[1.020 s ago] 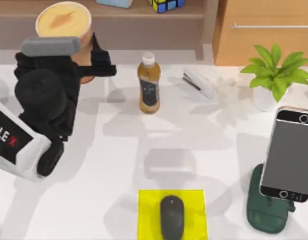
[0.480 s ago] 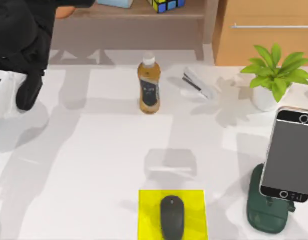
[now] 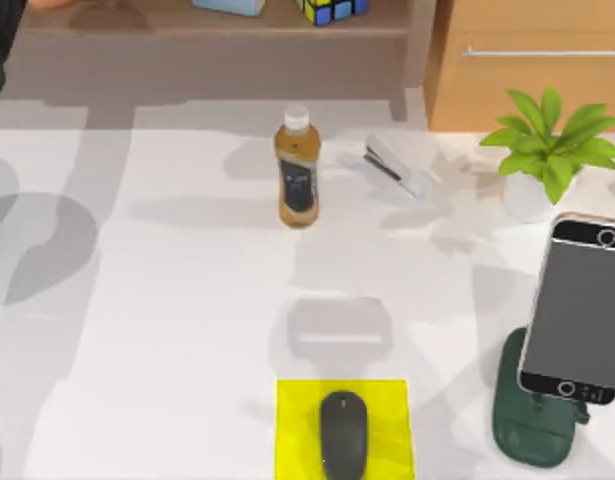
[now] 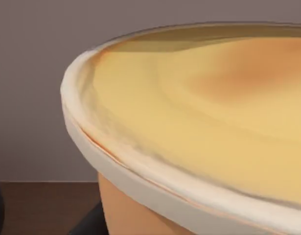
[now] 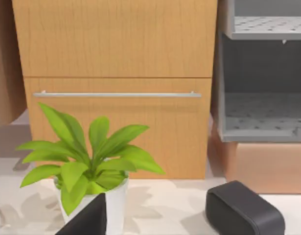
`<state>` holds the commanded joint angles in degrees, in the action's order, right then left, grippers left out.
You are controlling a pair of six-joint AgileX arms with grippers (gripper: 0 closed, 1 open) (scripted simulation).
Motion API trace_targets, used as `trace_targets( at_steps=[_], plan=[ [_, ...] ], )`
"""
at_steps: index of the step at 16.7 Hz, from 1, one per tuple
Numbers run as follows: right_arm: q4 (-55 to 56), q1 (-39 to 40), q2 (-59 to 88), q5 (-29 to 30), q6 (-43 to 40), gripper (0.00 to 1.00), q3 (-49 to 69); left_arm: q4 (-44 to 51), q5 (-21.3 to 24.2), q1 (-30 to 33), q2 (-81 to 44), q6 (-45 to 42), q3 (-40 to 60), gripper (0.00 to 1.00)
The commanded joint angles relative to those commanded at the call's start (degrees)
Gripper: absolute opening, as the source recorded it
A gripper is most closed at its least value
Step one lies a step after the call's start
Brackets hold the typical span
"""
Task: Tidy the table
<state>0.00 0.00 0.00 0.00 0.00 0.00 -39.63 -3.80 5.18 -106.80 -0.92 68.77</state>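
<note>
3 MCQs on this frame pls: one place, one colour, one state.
1. Where is the mouse? A on the yellow pad B beside the bottle C on the shelf
2. What colour is the phone stand? A white B dark green C red
3. How does the bottle stand? A lying down B upside down C upright

A: the mouse lies on the yellow pad at the near edge of the table.
B: the phone stand under the phone is dark green.
C: the bottle stands cap up.

Overhead view; both wrist views close.
</note>
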Motion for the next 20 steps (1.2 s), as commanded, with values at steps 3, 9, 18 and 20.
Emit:
trace_targets(
  at_steps=[3,9,18,20],
  plan=[
    [0.0,0.0,0.0,0.0,0.0,1.0,0.0,6.1,2.9,-2.6,-1.7,0.2,4.8,0.0],
    [0.0,0.0,0.0,0.0,0.0,1.0,0.0,11.8,6.3,-4.9,-4.8,0.4,9.7,0.0],
    [0.0,0.0,0.0,0.0,0.0,1.0,0.0,11.8,6.3,-4.8,-4.6,0.3,9.6,0.0],
    [0.0,0.0,0.0,0.0,0.0,1.0,0.0,11.8,6.3,-4.9,-4.8,0.4,9.7,0.0]
  ],
)
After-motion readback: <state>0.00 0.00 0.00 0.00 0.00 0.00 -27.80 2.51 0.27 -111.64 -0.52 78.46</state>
